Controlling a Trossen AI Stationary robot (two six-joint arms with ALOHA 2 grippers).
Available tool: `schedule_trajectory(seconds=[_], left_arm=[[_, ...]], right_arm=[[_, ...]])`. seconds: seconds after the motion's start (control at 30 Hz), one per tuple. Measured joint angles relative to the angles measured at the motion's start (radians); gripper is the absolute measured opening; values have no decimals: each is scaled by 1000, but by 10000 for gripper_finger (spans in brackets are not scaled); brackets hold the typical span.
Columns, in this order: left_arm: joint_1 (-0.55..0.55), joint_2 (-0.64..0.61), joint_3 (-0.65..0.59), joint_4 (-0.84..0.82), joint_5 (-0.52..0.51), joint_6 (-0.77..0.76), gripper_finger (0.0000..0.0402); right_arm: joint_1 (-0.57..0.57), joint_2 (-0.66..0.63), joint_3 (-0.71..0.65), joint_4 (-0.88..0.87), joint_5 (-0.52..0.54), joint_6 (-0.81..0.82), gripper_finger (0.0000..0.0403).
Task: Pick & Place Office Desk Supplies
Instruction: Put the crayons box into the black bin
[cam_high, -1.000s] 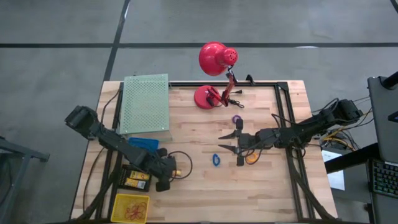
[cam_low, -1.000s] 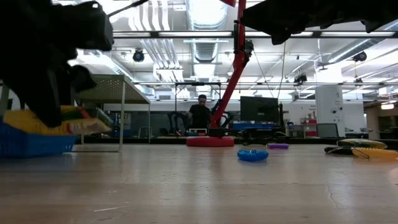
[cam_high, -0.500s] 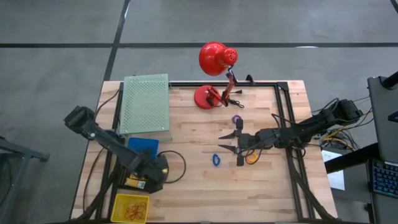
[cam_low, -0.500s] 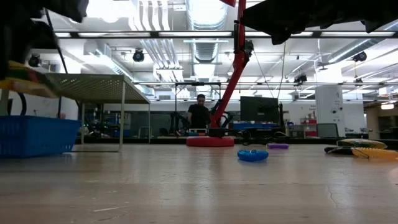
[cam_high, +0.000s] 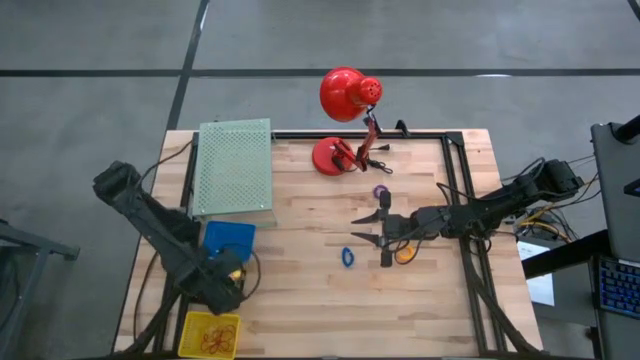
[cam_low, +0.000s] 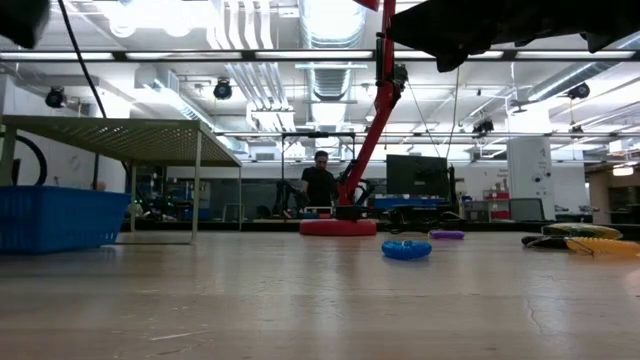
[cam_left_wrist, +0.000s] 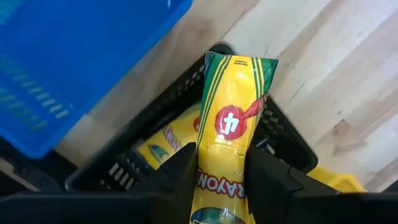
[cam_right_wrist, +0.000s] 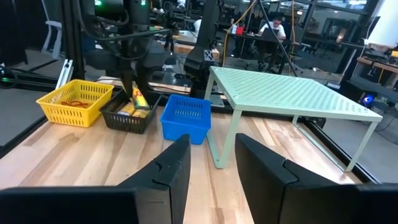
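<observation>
Over the black mesh basket (cam_left_wrist: 186, 155) near the table's front-left corner, the left gripper (cam_left_wrist: 221, 186) hangs, fingers pinched partway in on a yellow-green crayon pack (cam_left_wrist: 233, 137), pack pointing down toward the basket. Looks like a drop-in: another yellow crayon box (cam_left_wrist: 171, 140) already lies inside, so like goes with like. From above, the left gripper (cam_high: 222, 285) sits between the blue basket (cam_high: 229, 238) and the yellow basket (cam_high: 211, 333), which holds rubber bands. The three bins line up along the left edge, just in front of the green perforated shelf (cam_high: 235, 165), probably as sorting targets.

The right gripper (cam_high: 372, 232) waits mid-table toward the right edge, fingers parted with a clear gap and nothing between them; its wrist view looks across the table at the bins. Loose supplies not yet sorted: a blue ring (cam_high: 347, 257) just in front of it, a purple ring (cam_high: 380, 191) behind it, and an orange-yellow piece (cam_high: 404, 255) beside its wrist. The low view shows the blue ring (cam_low: 406, 249) and purple ring (cam_low: 446, 234) flat on the wood. The red desk lamp (cam_high: 345, 115) stands at the back edge, not part of the sort.
</observation>
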Motion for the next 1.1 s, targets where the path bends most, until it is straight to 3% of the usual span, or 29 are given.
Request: schedule_trajectory(seconds=[0.3,0.63,1.1], left_arm=[[-82,-15,-106,131,80,-165,123],[-82,-21,-144,180,88,-158,125],[-82,-26,-144,181,70,-154,205]], right_arm=[[0,0,0,0,0,2,132],[0,0,0,0,0,3,119],[0,0,0,0,0,3,126]])
